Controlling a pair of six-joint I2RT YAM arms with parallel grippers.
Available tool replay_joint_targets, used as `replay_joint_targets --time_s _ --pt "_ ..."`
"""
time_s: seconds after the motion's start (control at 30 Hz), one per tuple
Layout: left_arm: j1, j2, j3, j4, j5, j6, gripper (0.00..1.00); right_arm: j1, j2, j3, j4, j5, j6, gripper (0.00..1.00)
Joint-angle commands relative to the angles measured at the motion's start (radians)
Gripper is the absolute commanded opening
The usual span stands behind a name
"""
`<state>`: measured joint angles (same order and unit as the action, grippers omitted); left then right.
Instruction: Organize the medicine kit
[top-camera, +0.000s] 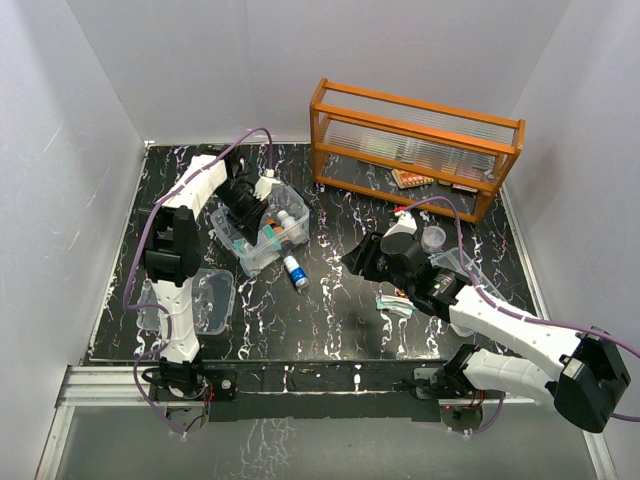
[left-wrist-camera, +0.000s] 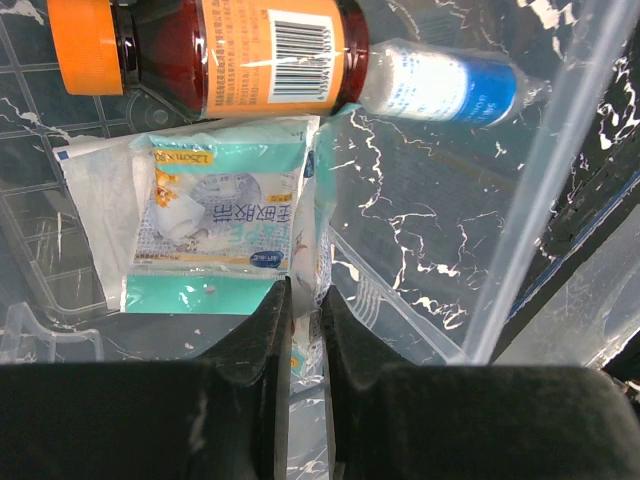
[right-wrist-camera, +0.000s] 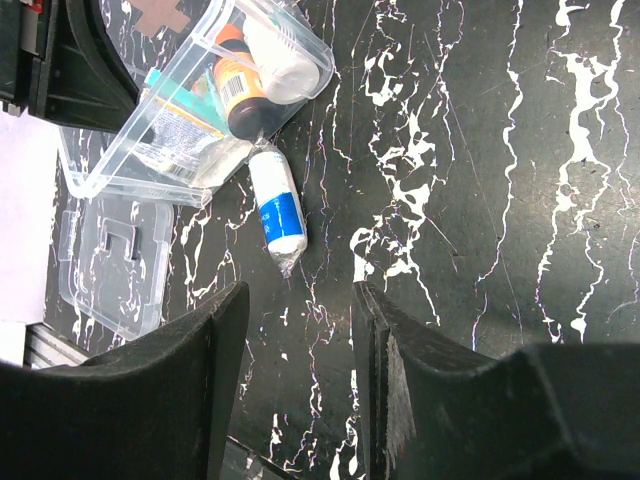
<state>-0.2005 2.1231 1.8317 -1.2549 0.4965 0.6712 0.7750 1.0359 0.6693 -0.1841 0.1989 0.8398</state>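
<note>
Plainly the right gripper (right-wrist-camera: 298, 295), half open and empty, looks better placed for the loose tube (right-wrist-camera: 278, 205), lying just ahead, long axis pointing away, beside the medicine kit (top-camera: 248, 262) where the left gripper (left-wrist-camera: 302, 300) pinches a sachet (left-wrist-camera: 215, 215).

Orange wooden rack (top-camera: 415, 145), black marbled table (top-camera: 340, 320)

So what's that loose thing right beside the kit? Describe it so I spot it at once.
On the black marbled table, find the clear medicine kit on the left half. Lying flat on the table just outside its near wall is a small bottle. It is white with a blue band, unlike the orange-capped brown bottle inside the kit.
</note>
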Motion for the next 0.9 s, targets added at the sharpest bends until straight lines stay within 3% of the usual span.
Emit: replay_joint_targets --time_s 0.0,0.47,0.67,0.87 --pt "-0.005 -0.009 -0.009 0.013 -0.035 0.009 0.04 -0.001 -0.003 0.03 0.021 -0.002 -0.002 0.43" --pt "-0.049 -0.049 -0.092 0.194 -0.233 -0.088 0.32 -0.001 0.001 0.027 0.033 -0.013 0.006 0.43" --pt "-0.051 -0.105 -0.123 0.262 -0.271 -0.093 0.35 -0.001 -0.007 0.022 0.035 -0.011 0.007 0.43" --pt "-0.052 -0.163 -0.156 0.293 -0.238 -0.11 0.48 -0.001 -0.005 0.019 0.041 -0.017 0.007 0.43"
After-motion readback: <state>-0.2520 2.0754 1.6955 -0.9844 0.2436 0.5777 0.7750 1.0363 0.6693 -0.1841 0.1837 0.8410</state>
